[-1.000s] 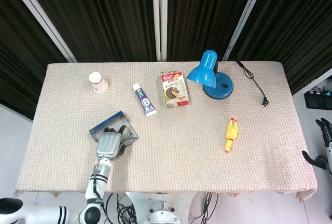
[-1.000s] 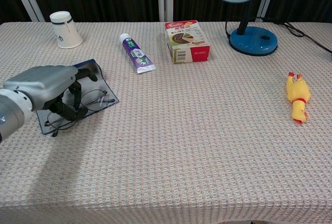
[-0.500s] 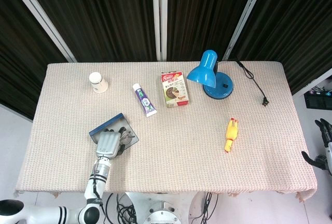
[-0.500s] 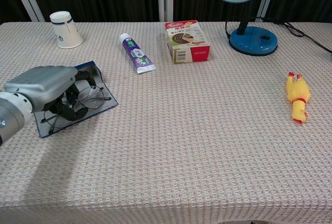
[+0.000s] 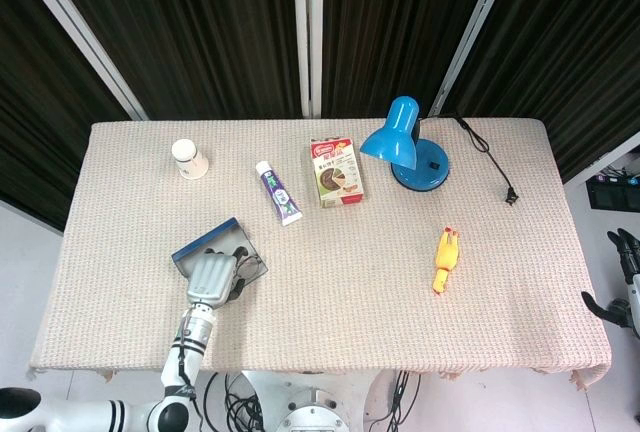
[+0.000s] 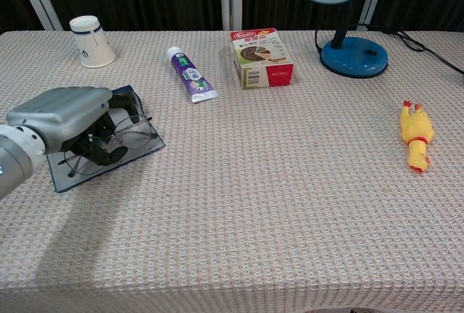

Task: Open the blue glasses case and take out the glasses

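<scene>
My left hand [image 6: 61,119] has its dark fingers [image 6: 96,148] curled down around the glasses [image 6: 116,139], gripping the frame from above so the lenses come up level out of the open blue glasses case [image 6: 145,139], which lies flat on the left part of the surface, about midway front to back, lid folded back toward the far edge. I judge the frame is only just lifting, its lenses over the tray, so the case is open and the taking-out is underway. My right hand [image 5: 625,277] hangs off the right edge, holding nothing, fingers apart.
</scene>
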`<act>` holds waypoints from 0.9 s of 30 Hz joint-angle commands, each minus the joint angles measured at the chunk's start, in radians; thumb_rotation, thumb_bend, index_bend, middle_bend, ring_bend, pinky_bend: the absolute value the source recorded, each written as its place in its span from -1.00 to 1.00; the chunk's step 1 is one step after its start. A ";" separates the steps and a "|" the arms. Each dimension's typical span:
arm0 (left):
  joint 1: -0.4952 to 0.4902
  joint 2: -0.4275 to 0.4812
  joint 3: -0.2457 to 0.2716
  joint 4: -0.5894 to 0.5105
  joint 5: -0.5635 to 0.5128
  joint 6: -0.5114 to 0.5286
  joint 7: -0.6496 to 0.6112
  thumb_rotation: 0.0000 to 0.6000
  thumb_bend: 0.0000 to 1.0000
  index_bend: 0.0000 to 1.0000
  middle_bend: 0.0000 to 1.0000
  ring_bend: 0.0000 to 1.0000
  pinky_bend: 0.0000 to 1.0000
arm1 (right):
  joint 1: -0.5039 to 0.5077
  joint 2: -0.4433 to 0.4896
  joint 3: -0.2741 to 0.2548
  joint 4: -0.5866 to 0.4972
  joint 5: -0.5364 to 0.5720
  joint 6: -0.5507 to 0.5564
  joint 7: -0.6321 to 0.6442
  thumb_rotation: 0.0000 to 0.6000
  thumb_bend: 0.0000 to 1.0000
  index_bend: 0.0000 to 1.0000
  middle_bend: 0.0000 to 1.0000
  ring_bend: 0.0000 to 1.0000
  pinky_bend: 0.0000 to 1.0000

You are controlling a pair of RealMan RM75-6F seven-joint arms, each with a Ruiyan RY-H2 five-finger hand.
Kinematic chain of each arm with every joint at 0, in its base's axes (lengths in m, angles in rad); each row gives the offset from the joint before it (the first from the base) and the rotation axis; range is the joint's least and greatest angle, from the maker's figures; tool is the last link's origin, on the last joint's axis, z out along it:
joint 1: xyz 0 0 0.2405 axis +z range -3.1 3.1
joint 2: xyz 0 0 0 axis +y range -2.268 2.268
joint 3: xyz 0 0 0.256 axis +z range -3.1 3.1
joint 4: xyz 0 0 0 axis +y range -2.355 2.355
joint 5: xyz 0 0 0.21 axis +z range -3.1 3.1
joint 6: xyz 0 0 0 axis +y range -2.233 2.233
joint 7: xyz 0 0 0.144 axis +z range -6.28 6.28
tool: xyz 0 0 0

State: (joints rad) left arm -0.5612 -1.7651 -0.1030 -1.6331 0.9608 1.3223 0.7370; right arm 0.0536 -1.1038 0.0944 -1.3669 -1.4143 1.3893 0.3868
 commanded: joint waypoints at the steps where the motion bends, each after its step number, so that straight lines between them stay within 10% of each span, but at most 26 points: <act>1: 0.005 0.010 -0.005 -0.023 0.001 -0.003 -0.007 1.00 -0.24 -0.37 0.56 0.07 -0.17 | 0.000 0.000 0.000 -0.001 -0.001 0.001 0.000 1.00 -0.65 -1.00 -1.00 -1.00 -1.00; 27: -0.085 -0.054 0.018 -0.182 0.024 -0.133 0.075 1.00 -0.24 -0.26 0.56 0.08 -0.17 | -0.016 0.010 0.006 0.013 0.001 0.025 0.038 1.00 -0.65 -1.00 -1.00 -1.00 -1.00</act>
State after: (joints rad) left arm -0.6345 -1.8045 -0.0851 -1.8284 0.9917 1.2031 0.8055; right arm 0.0385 -1.0942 0.1001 -1.3547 -1.4132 1.4137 0.4246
